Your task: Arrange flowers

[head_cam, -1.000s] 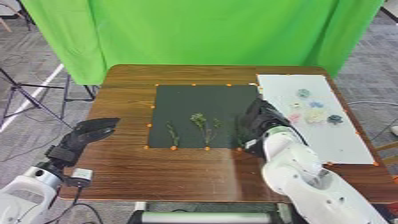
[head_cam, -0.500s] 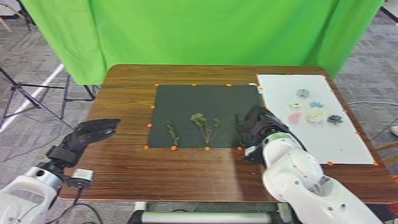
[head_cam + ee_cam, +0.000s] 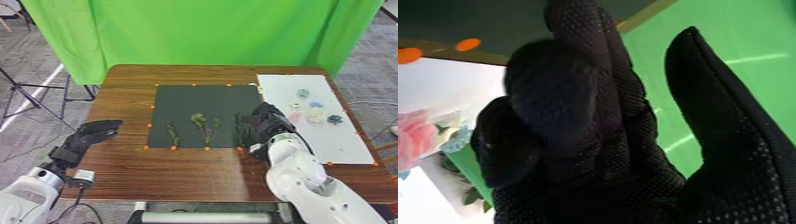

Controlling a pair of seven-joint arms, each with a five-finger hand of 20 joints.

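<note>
1. Condition of hand: my right hand (image 3: 265,124) is at the right edge of the dark board (image 3: 191,95), towards the white board (image 3: 342,145). Its thumb stands apart from the fingers, some of which lean inward. I find nothing held between them.
2. Second hand: my left hand (image 3: 96,130) is over the table's left side, well apart from the flowers, fingers relaxed and empty.
3. Location of stems: the left stem (image 3: 173,134) and the branching middle stem (image 3: 205,131) lie on the dark board. The right stem (image 3: 238,126) lies just beside my right hand; whether they touch, I cannot tell.
4. Location of blooms: the pink bloom (image 3: 294,117), cream bloom (image 3: 314,116), dark bloom (image 3: 335,119), blue bloom (image 3: 316,104), small yellow bloom (image 3: 296,105) and pale green bloom (image 3: 303,93) are grouped on the white board.
5. Handling, blooms: judged very light, soft-petalled and easily crushed. I should take each low, at its base, with a light pinch; gripping across the petals risks deforming them or dragging a neighbour, the pink and cream being close together.
6. Handling, stems: judged light, thin and fairly springy, liable to roll or slip against the glove. The bare lower length is the proper hold; the leafy tops may bend or snag.
7. Assessment: selecting a piece appears to be the step in hand. The arrangement is judged incomplete.
</note>
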